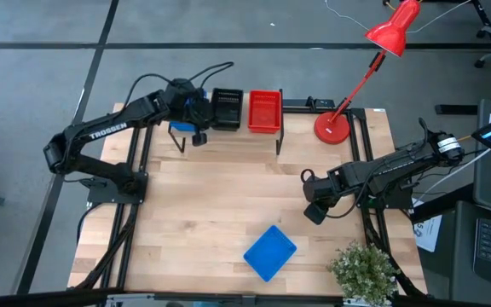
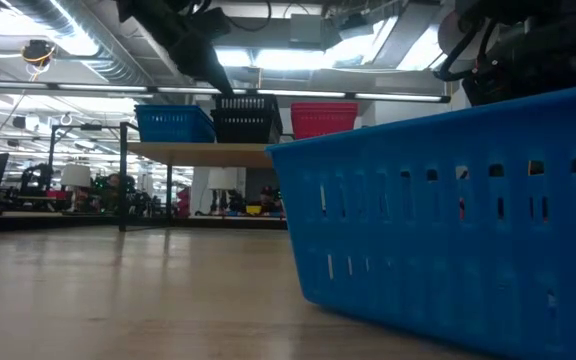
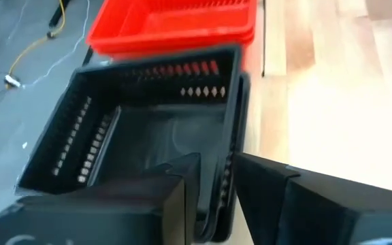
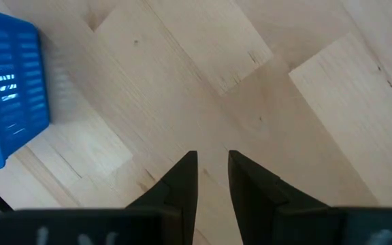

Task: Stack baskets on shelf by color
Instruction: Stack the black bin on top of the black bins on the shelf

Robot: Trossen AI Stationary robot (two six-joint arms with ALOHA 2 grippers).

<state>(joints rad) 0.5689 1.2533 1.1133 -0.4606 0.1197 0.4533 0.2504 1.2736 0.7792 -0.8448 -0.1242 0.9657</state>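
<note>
The shelf [image 1: 228,136] stands at the table's far edge with a blue basket [image 2: 175,123], a black basket [image 1: 227,109] and a red basket [image 1: 264,111] on it in a row. My left gripper [image 1: 201,112] is at the black basket's front side, partly open around its wall. Another blue basket [image 1: 270,252] lies on the tabletop near the front edge and fills the low view's right [image 2: 448,210]. My right gripper [image 1: 314,209] hovers over bare wood at the table's right, narrowly open and empty. The blue basket also shows at the edge of the right wrist view [image 4: 9,88]. My left gripper loosely straddles the black basket's front wall [image 3: 229,146] at its rim, one finger [image 3: 175,184] inside the basket and one [image 3: 278,190] outside. The fingers slant down from above and from the table's left. The basket stands level next to the red one, its bottom on the shelf.
A red desk lamp [image 1: 335,126] stands at the far right of the table, right of the shelf. A small green plant [image 1: 363,271] sits at the front right corner. Bare wood lies between the shelf and the loose blue basket.
</note>
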